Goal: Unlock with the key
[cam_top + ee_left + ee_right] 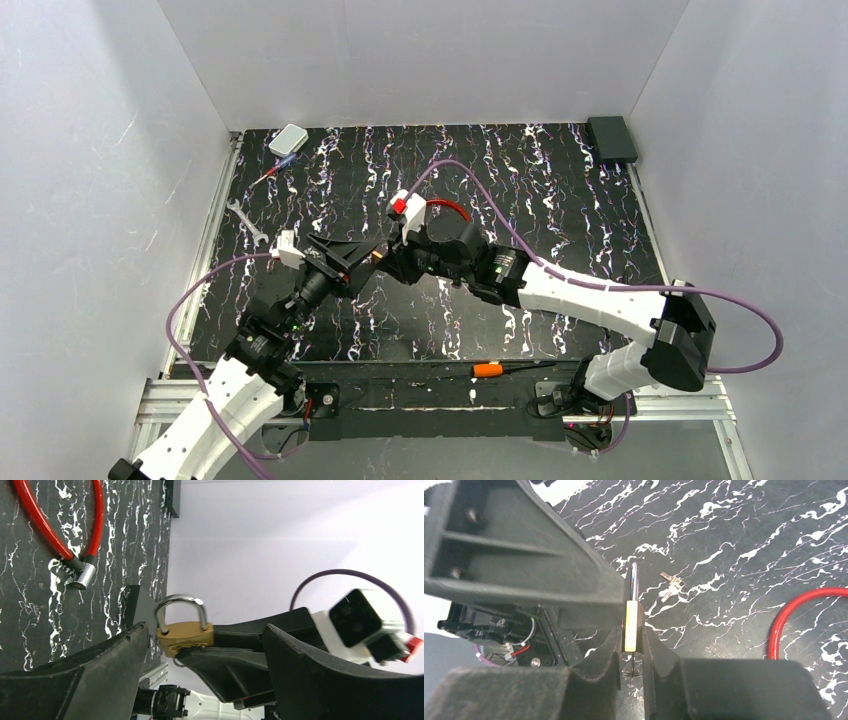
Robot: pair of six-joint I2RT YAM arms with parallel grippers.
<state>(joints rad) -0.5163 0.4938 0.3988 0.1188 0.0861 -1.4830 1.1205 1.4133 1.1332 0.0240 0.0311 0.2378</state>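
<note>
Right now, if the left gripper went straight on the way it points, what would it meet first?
Probably the brass padlock and the fingers of the right gripper clamping it, between the open fingers of the left gripper; depth unclear.

Left arm (215,400): white shells on the lower links, with black joints and a ribbed black cylinder nearer the wrist.
Right arm (590,295): 1 long white link, a boxy black elbow housing, black wrist joints.
Cables: left cable (172,325) and right cable (771,325) — both thin and purple.
Left gripper (205,630): 2 broad matte-black fingers of grainy plastic, with a ribbed outer side and recessed screws.
Right gripper (631,637): 2 black fingers with notched inner faces.
Wrist mounts: left camera block (288,248) is white; right camera block (405,205) is white with a red part.
</note>
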